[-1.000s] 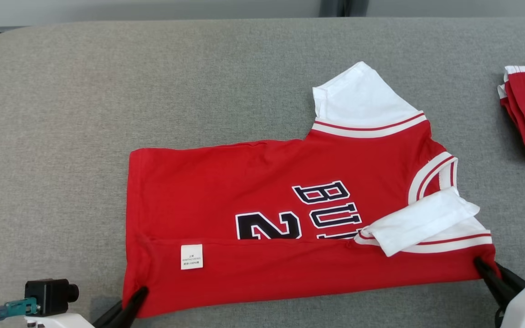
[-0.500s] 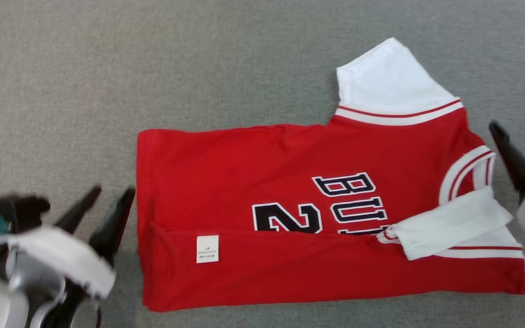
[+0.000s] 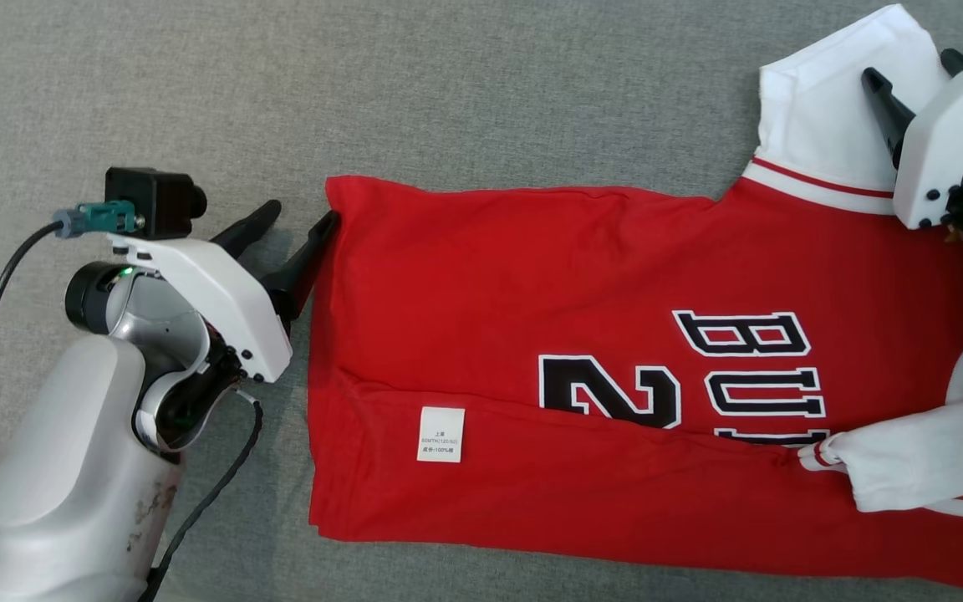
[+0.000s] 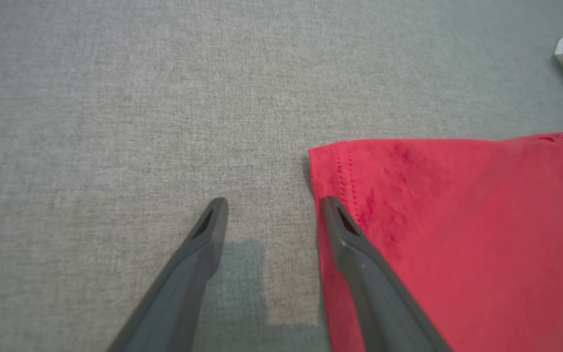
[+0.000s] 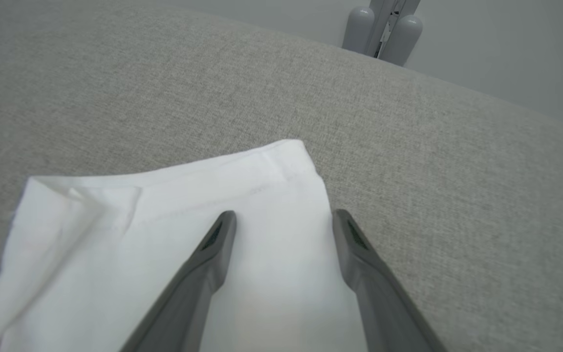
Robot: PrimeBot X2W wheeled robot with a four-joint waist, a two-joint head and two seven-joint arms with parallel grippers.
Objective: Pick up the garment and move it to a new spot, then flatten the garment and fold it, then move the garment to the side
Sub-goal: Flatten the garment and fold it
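Observation:
The garment [image 3: 532, 276], a red jersey with white sleeves and dark lettering, lies flat on the grey table [image 3: 490, 84], its near strip folded over with a white label showing. My left gripper [image 3: 304, 211] stands open at the garment's far left corner [image 4: 457, 220]. In the left wrist view that gripper [image 4: 274, 201] has one finger [image 4: 355, 249] at the red hem and the other over bare table. My right gripper [image 3: 906, 65] is open above the far white sleeve [image 3: 824, 125]. In the right wrist view it [image 5: 284, 213] hovers over that sleeve [image 5: 140, 234], holding nothing.
The grey fabric surface spreads wide to the left of and beyond the garment. Its far edge and two grey posts [image 5: 384, 29] beyond it show in the right wrist view. My left forearm [image 3: 72, 468] and its cable lie over the table's near left.
Both grippers have opened and let go of the garment's near corners, then moved away from me to its far corners. The head camera has also shifted, so the garment looks larger.

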